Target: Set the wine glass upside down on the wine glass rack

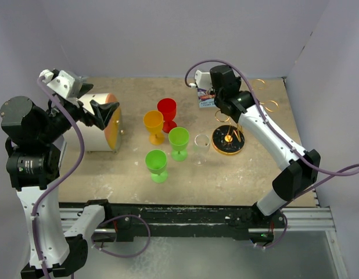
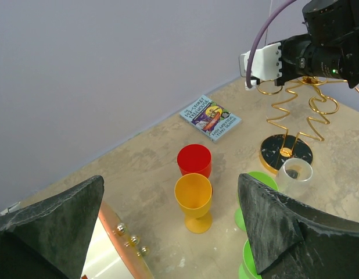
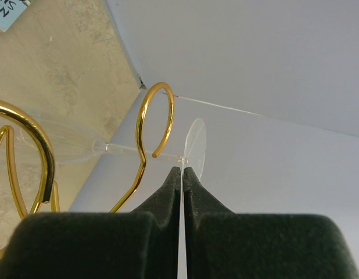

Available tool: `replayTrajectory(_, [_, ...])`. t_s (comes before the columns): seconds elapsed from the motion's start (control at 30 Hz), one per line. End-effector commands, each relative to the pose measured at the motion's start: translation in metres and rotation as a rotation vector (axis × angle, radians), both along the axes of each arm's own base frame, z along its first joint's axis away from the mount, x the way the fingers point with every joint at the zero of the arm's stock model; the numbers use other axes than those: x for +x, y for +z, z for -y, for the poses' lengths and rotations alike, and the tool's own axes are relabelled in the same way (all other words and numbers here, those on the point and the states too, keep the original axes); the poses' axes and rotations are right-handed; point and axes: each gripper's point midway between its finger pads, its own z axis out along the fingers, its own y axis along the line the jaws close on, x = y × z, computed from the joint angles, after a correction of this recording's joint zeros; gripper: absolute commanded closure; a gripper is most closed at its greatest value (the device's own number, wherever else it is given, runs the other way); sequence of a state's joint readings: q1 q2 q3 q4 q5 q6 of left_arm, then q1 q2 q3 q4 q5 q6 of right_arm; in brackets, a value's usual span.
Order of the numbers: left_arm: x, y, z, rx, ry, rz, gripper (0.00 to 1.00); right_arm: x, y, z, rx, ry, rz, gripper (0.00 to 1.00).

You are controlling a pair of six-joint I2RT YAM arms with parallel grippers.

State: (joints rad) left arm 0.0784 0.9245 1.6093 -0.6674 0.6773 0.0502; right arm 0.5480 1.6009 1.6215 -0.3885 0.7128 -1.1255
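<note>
My right gripper [image 3: 182,170] is shut on the thin round foot of a clear wine glass [image 3: 194,145]. The glass's stem runs across the open gold loop [image 3: 146,116] of the wine glass rack, with the bowl on the loop's far side. In the top view the right gripper [image 1: 217,100] is high over the rack, whose round black base [image 1: 228,140] stands on the table. The rack also shows in the left wrist view [image 2: 295,110]. My left gripper [image 2: 171,232] is open and empty, raised at the left [image 1: 95,103].
A second clear glass [image 1: 201,148] stands beside the rack base. Red [image 1: 167,110], orange [image 1: 154,125] and two green goblets [image 1: 179,141] [image 1: 157,164] stand mid-table. A white cylinder with an orange rim [image 1: 101,131] lies under the left gripper. A blue book [image 2: 210,117] lies near the back wall.
</note>
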Motion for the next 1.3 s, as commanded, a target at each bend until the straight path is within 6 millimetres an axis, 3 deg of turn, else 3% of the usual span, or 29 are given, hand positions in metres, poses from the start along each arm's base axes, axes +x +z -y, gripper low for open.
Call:
replayTrajectory(0.0, [0.002,0.008,0.0,0.02,-0.009,0.053,0.01,0.003,0.025,-0.004,0.015,-0.009,0.079,1.0])
replayTrajectory(0.47, [0.002,0.006,-0.001,0.016,-0.011,0.047,0.01,0.01,0.028,-0.009,0.02,-0.026,0.095,1.0])
replayTrajectory(1.1, [0.005,0.005,-0.002,0.009,-0.008,0.04,0.01,0.007,0.057,0.002,0.02,-0.092,0.202,1.0])
replayTrajectory(1.27, [0.006,0.003,-0.002,0.008,-0.009,0.037,0.01,0.007,0.056,0.001,0.043,-0.089,0.199,1.0])
